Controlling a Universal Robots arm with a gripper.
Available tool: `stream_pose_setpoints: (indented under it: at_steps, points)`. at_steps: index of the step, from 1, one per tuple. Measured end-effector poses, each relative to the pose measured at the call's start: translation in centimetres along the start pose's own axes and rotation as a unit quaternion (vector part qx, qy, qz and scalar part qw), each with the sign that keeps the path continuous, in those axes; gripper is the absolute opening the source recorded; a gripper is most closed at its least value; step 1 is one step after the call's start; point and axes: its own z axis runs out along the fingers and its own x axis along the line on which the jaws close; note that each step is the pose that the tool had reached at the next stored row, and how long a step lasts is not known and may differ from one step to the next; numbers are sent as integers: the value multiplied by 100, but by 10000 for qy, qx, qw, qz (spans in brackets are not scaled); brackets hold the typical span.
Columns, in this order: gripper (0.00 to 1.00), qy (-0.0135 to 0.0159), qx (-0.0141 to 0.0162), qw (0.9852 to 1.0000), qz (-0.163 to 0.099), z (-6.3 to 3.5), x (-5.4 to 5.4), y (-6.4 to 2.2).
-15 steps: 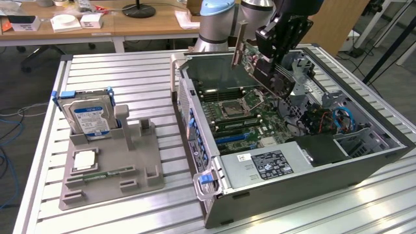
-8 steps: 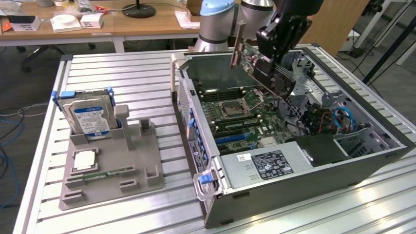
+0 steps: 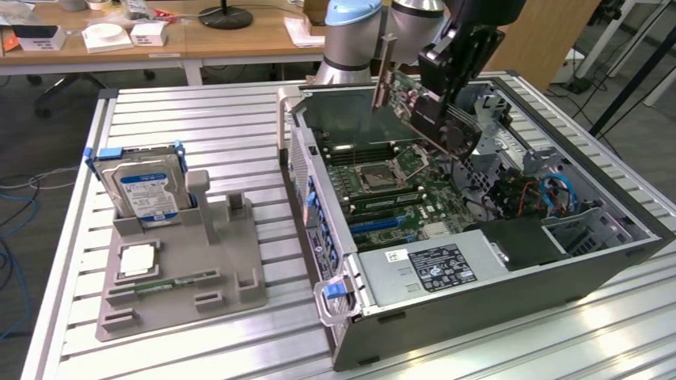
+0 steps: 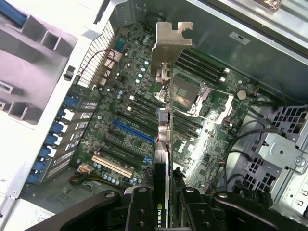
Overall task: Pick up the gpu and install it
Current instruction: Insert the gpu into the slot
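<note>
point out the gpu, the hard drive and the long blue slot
gpu (image 4: 169,43), wrist view, on its silvery end bracket
hard drive (image 3: 148,194), exterior view, on its blue-white label
long blue slot (image 4: 133,131), wrist view, middle of its length

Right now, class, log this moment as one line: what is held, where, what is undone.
held: gpu in gripper, shut on it | where: above motherboard, over open computer case | status: not yet in a slot

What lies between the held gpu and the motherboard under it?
Nothing: the gpu, clamped in the gripper, hangs tilted above the motherboard with open air between, as the exterior view shows.
</note>
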Motion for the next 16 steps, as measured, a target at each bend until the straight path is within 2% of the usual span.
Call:
stream_pose_setpoints:
  at_steps: [16]
  points:
    - [26,20,-12,9990,-456,0,0,0]
